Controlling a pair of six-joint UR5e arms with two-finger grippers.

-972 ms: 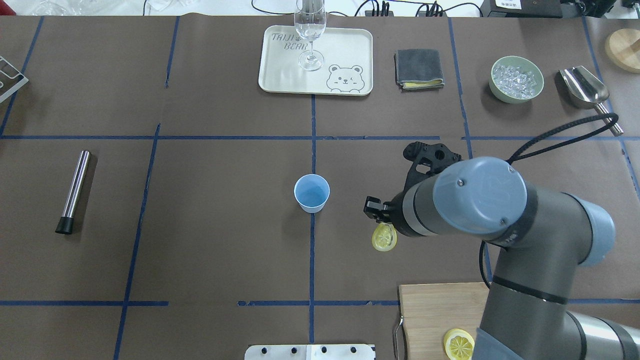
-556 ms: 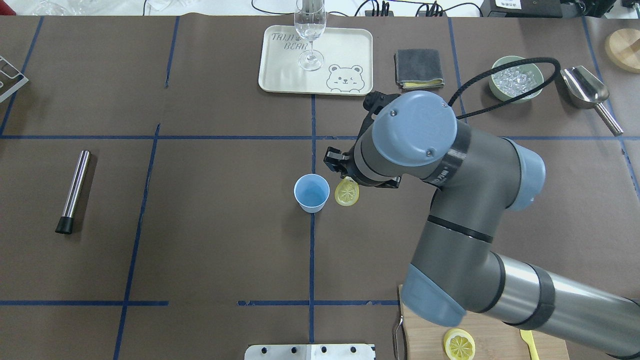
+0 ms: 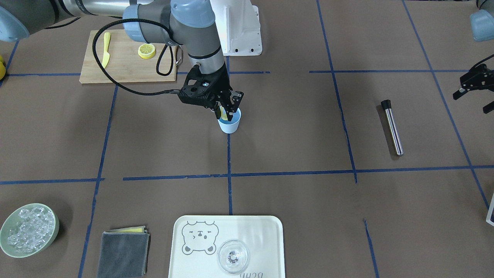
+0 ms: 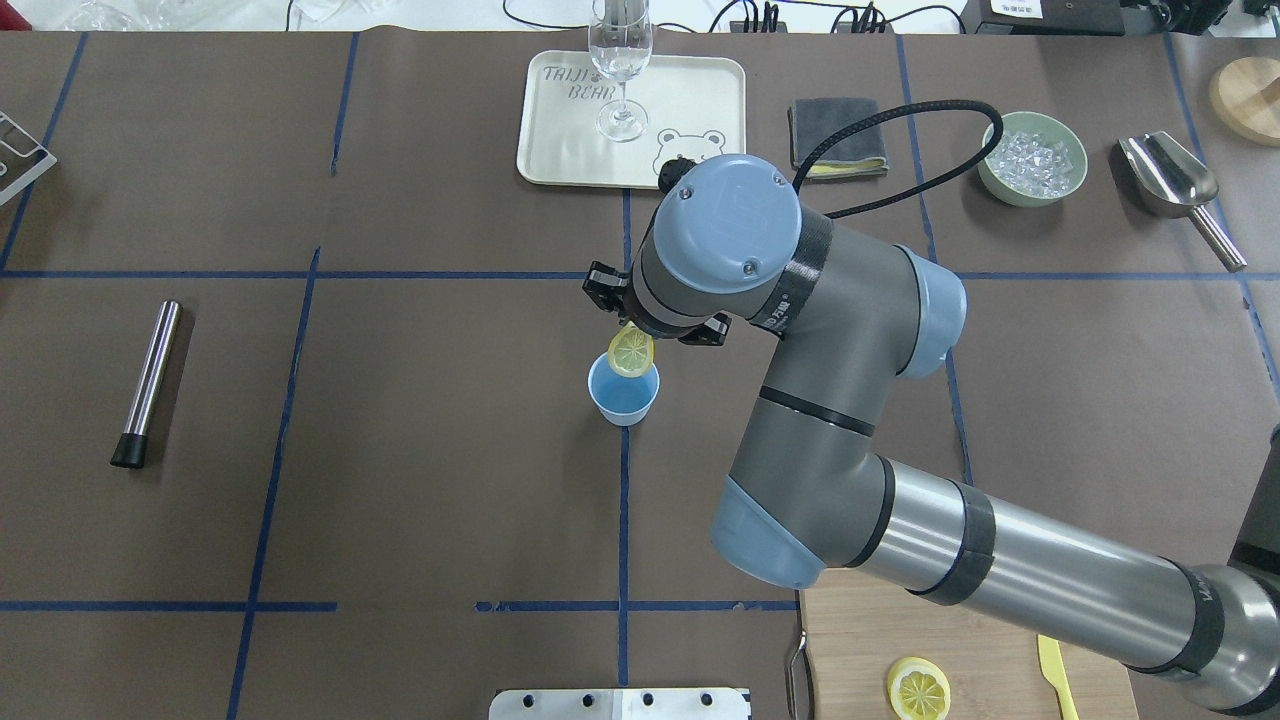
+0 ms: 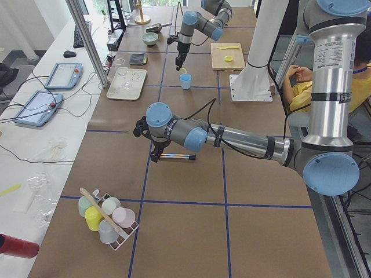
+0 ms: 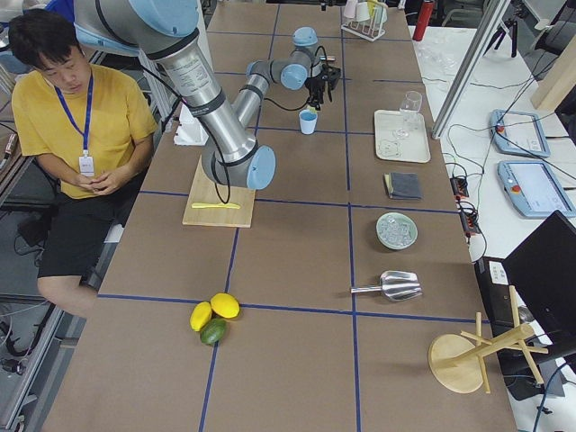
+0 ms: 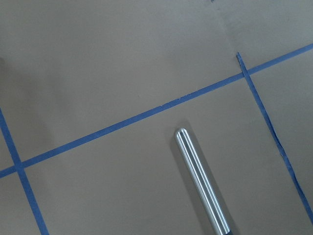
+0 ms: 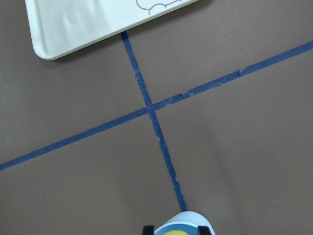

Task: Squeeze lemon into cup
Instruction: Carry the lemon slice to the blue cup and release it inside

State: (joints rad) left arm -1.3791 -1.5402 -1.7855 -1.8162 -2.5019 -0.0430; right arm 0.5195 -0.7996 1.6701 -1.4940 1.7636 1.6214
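The light-blue cup (image 4: 624, 398) stands at the table's middle, on a blue tape line. My right gripper (image 4: 632, 335) hangs right over it, shut on the lemon (image 4: 631, 352), a thin yellow piece whose segmented face shows just above the cup's far rim. From the front, the lemon (image 3: 219, 112) sits between the black fingers, partly hiding the cup (image 3: 230, 125). The right wrist view catches only the cup's rim (image 8: 191, 216) at its bottom edge. My left gripper (image 3: 474, 96) hovers open at the table's left end, near a steel cylinder (image 4: 150, 380), holding nothing.
At the back are a cream tray (image 4: 690, 100) with a clear glass (image 4: 620, 60), a grey cloth (image 4: 838, 135), a pale-green ice bowl (image 4: 986, 172) and a metal scoop (image 4: 1165, 175). A wooden board (image 4: 860, 640) near me carries another lemon slice (image 4: 918, 688) and yellow knife (image 4: 1055, 680).
My right arm swung left and away from me, carrying the lemon from the table's right half to just above the cup. The cup and the cylinder stayed put.
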